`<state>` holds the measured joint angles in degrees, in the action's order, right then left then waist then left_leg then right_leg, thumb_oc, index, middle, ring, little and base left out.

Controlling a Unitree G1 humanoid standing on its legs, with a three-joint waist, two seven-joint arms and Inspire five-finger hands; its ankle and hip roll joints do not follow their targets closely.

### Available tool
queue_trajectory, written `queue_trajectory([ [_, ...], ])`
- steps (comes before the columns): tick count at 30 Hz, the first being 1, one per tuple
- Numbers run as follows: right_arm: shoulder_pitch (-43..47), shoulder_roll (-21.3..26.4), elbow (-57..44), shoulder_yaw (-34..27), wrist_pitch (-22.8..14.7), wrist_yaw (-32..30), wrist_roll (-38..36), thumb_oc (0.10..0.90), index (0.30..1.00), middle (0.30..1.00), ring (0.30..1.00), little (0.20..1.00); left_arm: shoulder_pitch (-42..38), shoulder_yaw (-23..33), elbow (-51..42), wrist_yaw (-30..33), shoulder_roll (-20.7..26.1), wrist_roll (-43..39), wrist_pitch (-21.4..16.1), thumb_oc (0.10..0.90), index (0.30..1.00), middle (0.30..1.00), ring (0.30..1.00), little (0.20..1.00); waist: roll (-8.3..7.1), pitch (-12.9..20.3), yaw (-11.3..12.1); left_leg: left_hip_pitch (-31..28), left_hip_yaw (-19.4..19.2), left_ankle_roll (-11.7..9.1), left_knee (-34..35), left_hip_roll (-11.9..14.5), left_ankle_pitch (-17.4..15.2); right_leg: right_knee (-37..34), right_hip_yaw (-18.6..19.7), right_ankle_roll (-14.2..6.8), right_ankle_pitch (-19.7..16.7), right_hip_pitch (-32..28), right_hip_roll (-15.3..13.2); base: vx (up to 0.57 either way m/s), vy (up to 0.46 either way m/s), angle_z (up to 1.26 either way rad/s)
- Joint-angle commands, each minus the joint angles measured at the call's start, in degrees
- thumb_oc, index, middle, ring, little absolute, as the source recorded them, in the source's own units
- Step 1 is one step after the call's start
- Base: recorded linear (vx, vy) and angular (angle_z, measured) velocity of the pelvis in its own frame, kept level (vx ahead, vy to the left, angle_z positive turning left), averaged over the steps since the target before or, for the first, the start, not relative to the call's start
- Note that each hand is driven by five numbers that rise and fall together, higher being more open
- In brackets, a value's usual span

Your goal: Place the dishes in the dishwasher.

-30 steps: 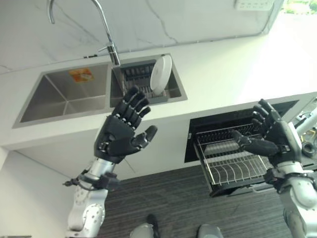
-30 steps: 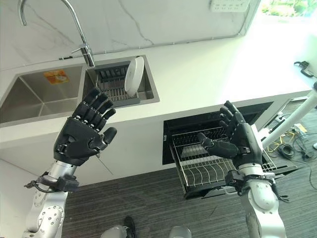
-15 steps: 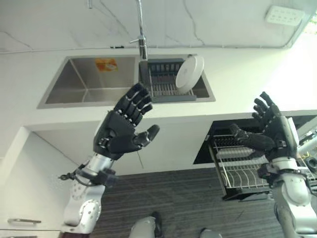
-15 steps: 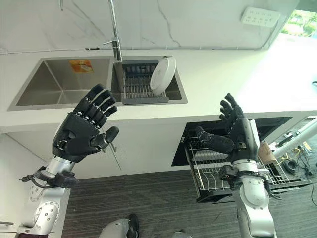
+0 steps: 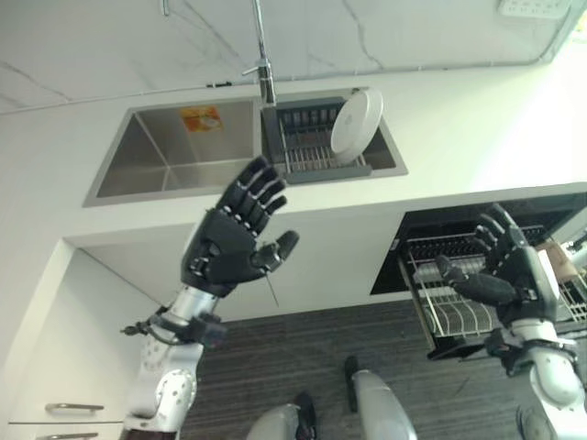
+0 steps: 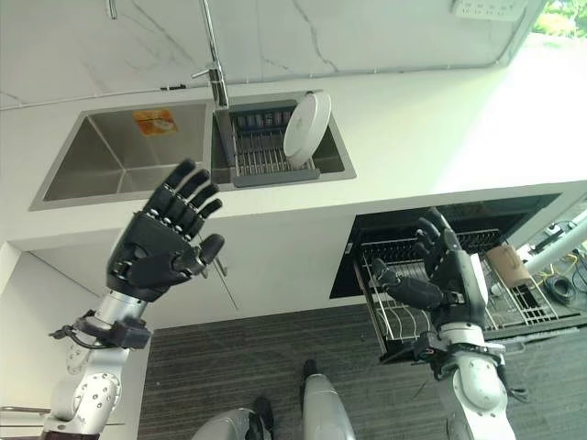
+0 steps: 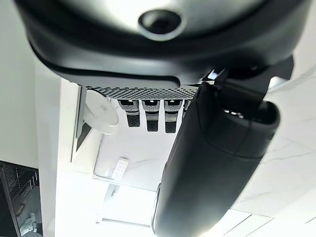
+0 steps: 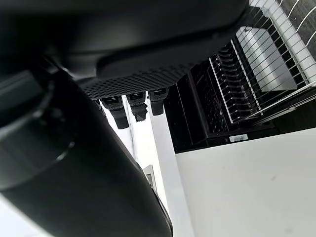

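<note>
A white plate point(image 5: 357, 121) stands on edge in a dark drying rack point(image 5: 307, 147) in the right sink basin; the same plate point(image 7: 101, 113) shows in the left wrist view. My left hand point(image 5: 231, 246) is raised in front of the counter edge, below the sink, fingers spread and holding nothing. My right hand point(image 5: 506, 272) is up over the pulled-out dishwasher rack point(image 5: 449, 307), open and empty too. The wire dishwasher rack point(image 8: 259, 74) shows in the right wrist view; a brown item is in it.
A tall tap point(image 5: 264, 69) rises between the basins. The left basin point(image 5: 174, 156) carries an orange sticker. White counter point(image 5: 477, 128) runs to the right. A cabinet door point(image 5: 55, 367) stands at lower left, over dark plank floor point(image 5: 275, 367).
The camera has shifted, so the sink and dishwasher sit differently in the picture. My right hand has lowered toward the dishwasher rack. Both hands remain open and empty.
</note>
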<state>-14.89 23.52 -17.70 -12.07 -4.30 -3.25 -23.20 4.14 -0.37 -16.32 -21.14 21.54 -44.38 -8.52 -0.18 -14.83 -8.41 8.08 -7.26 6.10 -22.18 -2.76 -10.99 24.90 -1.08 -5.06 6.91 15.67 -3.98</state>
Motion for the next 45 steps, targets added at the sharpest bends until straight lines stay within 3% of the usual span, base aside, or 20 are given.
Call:
queue_trajectory([
  [1,9.56,3.65,-4.34,-1.57,-5.07,-1.82,0.89,0.8,0.9,0.9,0.9,0.9,-5.89,0.72,-6.7,-3.34,2.05,-2.36,-4.06,0.8,0.9,0.9,0.9,0.9,-0.08,5.02,-0.17,-9.16,3.26,-3.02,4.99,0.4,-6.62,-7.72,-4.09,-0.77,-1.56,-5.52,1.98,0.2,-0.195,0.0],
  [5,10.54,4.18,-4.17,-1.96,-4.16,-2.64,0.42,0.8,0.9,0.9,0.9,0.9,-6.83,0.13,-7.03,-3.06,1.61,-1.74,-3.52,0.8,0.9,0.9,0.9,0.9,-0.32,5.63,-0.2,-11.64,1.22,-4.66,4.99,0.89,-6.05,-7.72,-4.15,0.4,-0.31,-7.03,1.17,0.17,-0.131,0.08],
  [7,10.47,4.34,-4.14,-2.69,-3.82,-2.88,0.12,0.8,0.9,0.9,0.9,0.9,-6.99,-0.25,-7.37,-3.76,0.99,-1.39,-3.6,0.8,0.9,0.9,0.9,0.9,-0.82,5.75,-0.1,-13.7,-0.62,-7.34,4.99,1.4,0.81,-7.72,-4.02,1.55,0.57,-8.1,0.44,0.14,-0.063,0.12],
  [9,10.03,4.25,-3.99,-3.57,-3.39,-2.92,0.12,0.8,0.9,0.9,0.9,0.9,-6.78,-0.41,-7.56,-4.67,0.51,-1.25,-3.67,0.8,0.9,0.9,0.9,0.9,-1.39,5.27,0.26,-11.52,-2.23,-8.71,4.83,2.99,4.65,-7.72,-4.14,1.78,1.09,-9.24,-0.29,0.1,0.035,0.22],
  [12,10.64,4.69,-3.01,-4.42,-2.59,-2.76,-1.01,0.8,0.9,0.9,0.9,0.9,-6.23,0.12,-7.72,-5.3,0.66,-2.67,-4.44,0.8,0.9,0.9,0.9,0.9,-0.58,4.78,0.5,-6.61,-2.69,-8.6,4.99,6.14,0.15,-7.72,-4.27,0.52,1.83,-9.68,-0.68,0.08,0.202,0.34],
  [17,11.22,5.43,-3.42,-4.26,-1.89,-3.08,-1.75,0.8,0.9,0.9,0.9,0.9,-5.83,0.02,-8.04,-4.86,0.68,-3.49,-6.24,0.8,0.9,0.9,0.9,0.9,0.76,4.89,1.9,-0.89,0.27,-9.77,4.99,7.17,1.0,-7.72,-4.65,-0.03,3.99,-11.36,-0.58,0.12,0.27,-0.03],
  [23,10.62,3.32,-4.49,-4.53,-3.88,-3.34,-3.05,0.8,0.9,0.9,0.9,0.9,-7.0,0.81,-7.26,-3.61,1.57,-1.31,-7.61,0.8,0.9,0.9,0.9,0.9,0.8,6.05,1.7,-2.52,-0.45,-6.32,4.99,5.91,-1.82,-7.72,-6.1,-1.66,2.75,-12.06,-2.47,0.12,0.308,-0.25],
  [26,11.83,1.83,-4.14,-3.23,-5.05,-4.02,-2.53,0.8,0.9,0.9,0.9,0.9,-8.25,0.45,-6.96,-1.75,1.97,1.18,-7.96,0.8,0.9,0.9,0.9,0.9,1.03,5.79,2.13,-2.7,-0.08,-4.44,4.99,5.01,-2.59,-7.72,-6.95,-1.86,-0.27,-13.01,-2.46,0.09,0.309,0.02],
  [28,12.43,1.6,-3.8,-2.29,-5.03,-4.46,-1.75,0.8,0.9,0.9,0.9,0.9,-8.78,0.11,-6.33,-1.06,2.27,2.44,-8.33,0.8,0.9,0.9,0.9,0.9,1.48,5.59,2.62,-2.78,0.12,-3.65,4.99,4.5,-2.59,-3.8,-8.23,-1.41,-2.46,-13.11,-1.47,0.08,0.282,0.01],
  [30,12.92,1.6,-3.21,-1.65,-4.97,-4.87,-0.74,0.8,0.9,0.9,0.9,0.9,-8.93,0.05,-5.79,-1.12,2.31,3.36,-8.21,0.8,0.9,0.9,0.9,0.9,1.22,5.54,3.08,-2.98,-0.37,-3.25,4.99,4.21,-2.87,-0.38,-8.88,-1.26,-3.31,-12.25,-1.44,0.07,0.133,-0.11],
  [31,13.52,1.79,-2.53,-1.38,-4.95,-5.44,-0.48,0.8,0.9,0.9,0.9,0.9,-9.64,-0.48,-5.3,-0.55,2.54,4.46,-8.43,0.8,0.9,0.9,0.9,0.9,0.78,5.58,3.12,-3.3,-0.69,-3.14,4.99,4.07,-3.23,-1.43,-9.22,-1.13,-3.15,-11.88,-1.33,0.19,0.016,-0.2],
  [32,14.55,2.37,-0.81,-2.41,-5.54,-5.63,-3.0,0.8,0.9,0.9,0.9,0.9,-10.96,-1.23,-4.31,0.4,2.92,6.3,-9.26,0.8,0.9,0.9,0.9,0.9,-0.34,5.21,2.38,-4.65,-1.64,-3.59,4.99,3.83,-4.33,-7.72,-10.05,-1.58,-2.62,-10.73,-3.08,0.19,-0.039,-0.27],
  [33,14.65,2.36,-0.64,-2.57,-5.68,-5.5,-3.74,0.8,0.9,0.9,0.9,0.9,-10.97,-1.27,-4.33,0.6,2.95,6.6,-9.35,0.8,0.9,0.9,0.9,0.9,-0.53,5.13,2.27,-4.85,-1.89,-3.65,4.99,3.78,-4.57,-7.72,-9.96,-1.75,-2.6,-10.07,-3.59,0.19,-0.152,-0.23],
  [34,15.03,2.1,-0.16,-2.61,-6.03,-5.03,-5.5,0.8,0.9,0.9,0.9,0.9,-11.04,-1.53,-4.21,1.01,3.05,6.75,-9.26,0.8,0.9,0.9,0.9,0.9,-1.28,4.97,1.68,-5.6,-2.14,-3.77,4.99,3.21,-5.6,-7.72,-8.26,-2.71,-4.13,-7.06,-5.37,0.07,-0.1,-0.14],
  [38,15.88,1.89,-0.26,-2.56,-5.79,-4.99,-7.33,0.8,0.9,0.9,0.9,0.9,-11.25,-2.49,-3.78,1.35,3.04,7.87,-8.45,0.8,0.9,0.9,0.9,0.9,-1.69,4.95,0.66,-6.3,-1.45,-3.67,4.99,3.25,-6.89,-7.72,-4.22,-3.75,-6.0,-3.21,-5.61,0.13,-0.165,0.17],
  [45,21.3,6.38,3.58,-2.38,-3.63,-8.03,-9.4,0.8,0.9,0.9,0.9,0.9,-9.4,-3.01,-2.39,-0.18,4.14,6.14,-6.66,0.8,0.9,0.9,0.9,0.9,-2.99,6.83,3.08,-7.77,-1.92,-4.21,4.99,3.94,-7.88,-7.72,-4.55,-4.44,-2.72,-4.5,-5.29,0.14,-0.207,0.17],
])
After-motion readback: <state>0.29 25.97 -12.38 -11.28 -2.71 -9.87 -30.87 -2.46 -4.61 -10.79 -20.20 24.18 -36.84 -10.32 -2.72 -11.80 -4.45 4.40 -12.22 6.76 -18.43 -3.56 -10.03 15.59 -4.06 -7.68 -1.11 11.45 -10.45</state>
